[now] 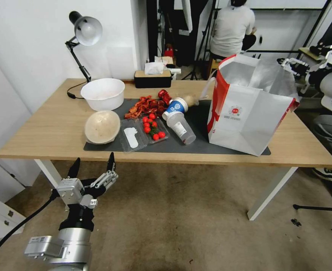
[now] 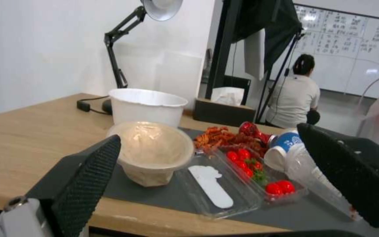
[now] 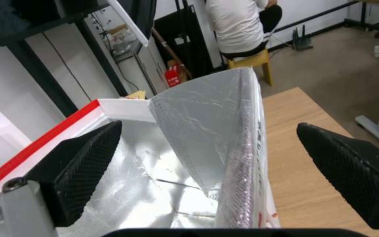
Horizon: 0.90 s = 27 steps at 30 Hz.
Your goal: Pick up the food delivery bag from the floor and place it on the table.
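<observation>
White and red, the bag (image 1: 249, 113) stood upright on the table (image 1: 41, 131), at its right end, its base partly on the dark mat (image 1: 196, 145) and its mouth gaping so the foil lining showed. One red side faced the middle of the table, and the small round logo looked out from the white front panel.

Up beside the bag's far right top edge hung the right gripper (image 1: 292, 67), fingers spread wide and holding nothing; in its wrist view the two black pads (image 3: 88, 164) sat either side of the bag's upright foil wall (image 3: 207, 131), clear of it.

Low down in front of the table, over the floor (image 1: 192, 226), the left gripper (image 1: 92, 167) pointed up at the table's edge, also wide open and empty.

On the mat to the left of the bag lay a tipped plastic cup (image 1: 181, 126), an open clear tray (image 1: 145, 133) with cherry tomatoes, a heap of red crayfish shells (image 1: 147, 105) and a pale bowl (image 1: 102, 127) standing upright. Behind these stood a white tub (image 1: 102, 94), a black desk lamp (image 1: 81, 37) and a tissue box (image 1: 153, 77)
</observation>
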Tool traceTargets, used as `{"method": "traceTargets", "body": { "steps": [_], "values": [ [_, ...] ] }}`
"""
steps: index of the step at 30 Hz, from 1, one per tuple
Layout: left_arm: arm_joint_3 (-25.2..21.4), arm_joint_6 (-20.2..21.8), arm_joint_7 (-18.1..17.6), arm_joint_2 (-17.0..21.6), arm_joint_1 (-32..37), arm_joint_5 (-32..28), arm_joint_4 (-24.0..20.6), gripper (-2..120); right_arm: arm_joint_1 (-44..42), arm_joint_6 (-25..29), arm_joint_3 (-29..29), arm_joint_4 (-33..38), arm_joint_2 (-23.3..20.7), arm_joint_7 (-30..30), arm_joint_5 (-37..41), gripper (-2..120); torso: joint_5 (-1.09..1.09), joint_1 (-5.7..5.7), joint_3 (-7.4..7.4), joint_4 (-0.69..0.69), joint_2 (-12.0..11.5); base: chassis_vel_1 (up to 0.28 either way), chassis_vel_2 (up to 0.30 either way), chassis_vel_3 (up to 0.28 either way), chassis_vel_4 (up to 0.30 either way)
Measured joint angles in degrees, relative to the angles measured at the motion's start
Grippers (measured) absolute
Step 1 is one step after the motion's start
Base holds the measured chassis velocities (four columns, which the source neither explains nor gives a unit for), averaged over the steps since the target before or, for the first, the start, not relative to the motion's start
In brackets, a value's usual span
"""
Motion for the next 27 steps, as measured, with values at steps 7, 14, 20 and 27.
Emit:
{"method": "traceTargets", "body": {
  "steps": [7,14,20,27],
  "values": [
    [0.05,0.02,0.0,-0.08,0.16,0.11,-0.12,100,-1.05,-0.03,1.18,0.28,-0.68,-0.45,0.22,100,0.0,0.0,0.0,0.0,0.0,0.0,0.0,0.0,0.0],
    [0.09,0.02,0.08,-0.15,0.07,0.17,-0.31,100,-4.54,1.75,5.01,4.33,-1.97,-3.08,-1.07,100,0.0,0.0,0.0,0.0,0.0,0.0,0.0,0.0,0.0],
    [0.11,0.03,0.2,-0.19,-0.11,0.18,-0.45,100,-9.59,6.2,8.07,10.37,-3.55,-8.94,-10.03,100,0.0,0.0,-0.01,0.0,0.0,0.0,0.0,0.0,0.0],
    [0.2,0.02,-0.51,-0.38,-0.29,0.49,-0.64,100,-17.81,11.68,10.49,16.69,-4.24,-14.35,-25.37,100,0.0,0.0,0.0,0.0,0.0,0.0,0.0,0.0,0.0]
  ]
}}
